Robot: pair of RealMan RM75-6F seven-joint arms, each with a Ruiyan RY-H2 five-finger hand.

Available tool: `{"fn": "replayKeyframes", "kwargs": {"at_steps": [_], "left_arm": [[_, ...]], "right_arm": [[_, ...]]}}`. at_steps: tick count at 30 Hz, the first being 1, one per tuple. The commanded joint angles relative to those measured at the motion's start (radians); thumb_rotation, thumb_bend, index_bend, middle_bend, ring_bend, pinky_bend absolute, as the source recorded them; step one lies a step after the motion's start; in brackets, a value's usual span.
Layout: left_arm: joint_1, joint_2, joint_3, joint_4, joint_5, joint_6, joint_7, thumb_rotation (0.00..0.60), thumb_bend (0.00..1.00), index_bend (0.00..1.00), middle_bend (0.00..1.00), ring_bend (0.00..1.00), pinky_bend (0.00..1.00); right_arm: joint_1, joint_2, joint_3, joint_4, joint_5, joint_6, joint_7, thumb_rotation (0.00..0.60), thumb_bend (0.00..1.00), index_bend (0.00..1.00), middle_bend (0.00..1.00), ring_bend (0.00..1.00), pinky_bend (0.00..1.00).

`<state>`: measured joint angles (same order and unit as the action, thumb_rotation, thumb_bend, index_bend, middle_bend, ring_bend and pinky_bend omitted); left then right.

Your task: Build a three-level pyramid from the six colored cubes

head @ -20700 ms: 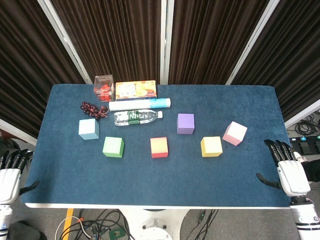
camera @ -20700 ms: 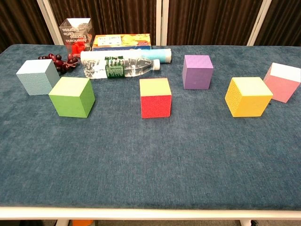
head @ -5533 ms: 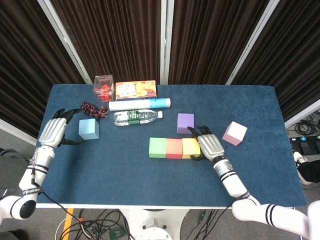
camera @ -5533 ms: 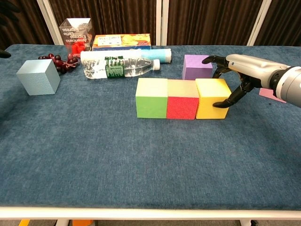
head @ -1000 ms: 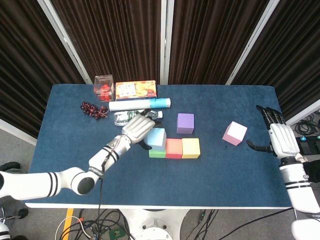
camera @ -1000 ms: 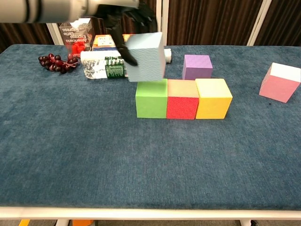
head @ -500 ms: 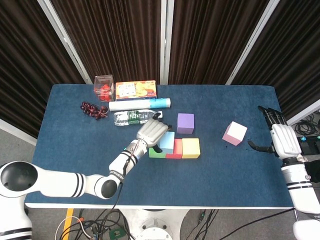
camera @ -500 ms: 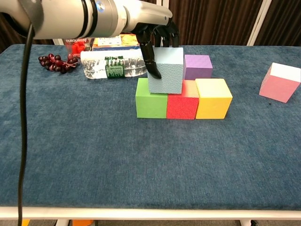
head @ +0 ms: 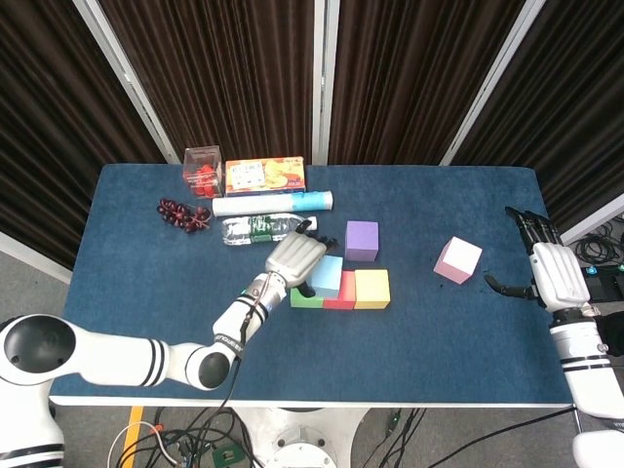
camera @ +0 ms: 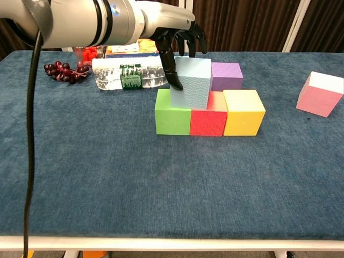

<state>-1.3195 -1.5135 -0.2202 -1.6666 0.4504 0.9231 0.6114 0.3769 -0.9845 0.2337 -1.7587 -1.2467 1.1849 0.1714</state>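
Left robot hand (camera: 180,40) clamped on light blue cube (camera: 191,83), setting it astride the green cube (camera: 172,119) and red cube (camera: 207,121) seam (second level needs that straddle). Yellow cube (camera: 244,112) at red's 3 o'clock. Right robot hand (head: 551,273) spread apart, idle beside the pink cube (head: 457,259).

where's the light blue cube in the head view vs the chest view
Head view: the light blue cube sits near the picture's centre, gripped by the left hand, over the green cube and red cube.
Chest view: the same cube is upper centre, on top of the bottom row.
Shared landmark: the yellow cube ends that row to its right in both views.
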Motion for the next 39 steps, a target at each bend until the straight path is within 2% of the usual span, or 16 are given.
{"fn": "replayKeyframes", "kwargs": {"at_steps": [1,6,13,21,33,39], "left_arm": [[0.012,0.012,-0.004,-0.016,0.022,-0.012,-0.025,0.600,0.06,0.17,0.19,0.15,0.07],[0.063,0.069,-0.015,-0.033,0.154,-0.096,-0.139,0.600,0.06,0.17,0.16,0.13,0.07],[0.118,0.076,-0.018,0.049,0.374,-0.208,-0.312,0.600,0.06,0.18,0.16,0.13,0.06],[0.141,0.049,-0.010,0.136,0.550,-0.236,-0.415,0.600,0.06,0.23,0.23,0.13,0.06],[0.132,0.012,0.011,0.201,0.615,-0.244,-0.420,0.600,0.07,0.26,0.27,0.13,0.06],[0.131,-0.012,0.004,0.220,0.589,-0.231,-0.414,0.600,0.08,0.29,0.38,0.16,0.06]], "right_arm": [[-0.001,-0.001,0.000,0.000,-0.002,0.002,0.002,0.600,0.09,0.00,0.10,0.00,0.00],[-0.004,-0.004,0.001,0.002,-0.010,0.008,0.014,0.600,0.09,0.00,0.10,0.00,0.00],[-0.007,-0.005,0.001,0.000,-0.014,0.011,0.016,0.600,0.09,0.00,0.10,0.00,0.00],[-0.008,-0.008,0.001,-0.003,-0.009,0.011,0.005,0.600,0.09,0.00,0.10,0.00,0.00],[-0.006,-0.013,0.004,-0.005,0.000,0.008,-0.006,0.600,0.09,0.00,0.10,0.00,0.00],[-0.004,-0.014,0.006,-0.004,0.002,0.007,-0.009,0.600,0.09,0.00,0.10,0.00,0.00]]}}
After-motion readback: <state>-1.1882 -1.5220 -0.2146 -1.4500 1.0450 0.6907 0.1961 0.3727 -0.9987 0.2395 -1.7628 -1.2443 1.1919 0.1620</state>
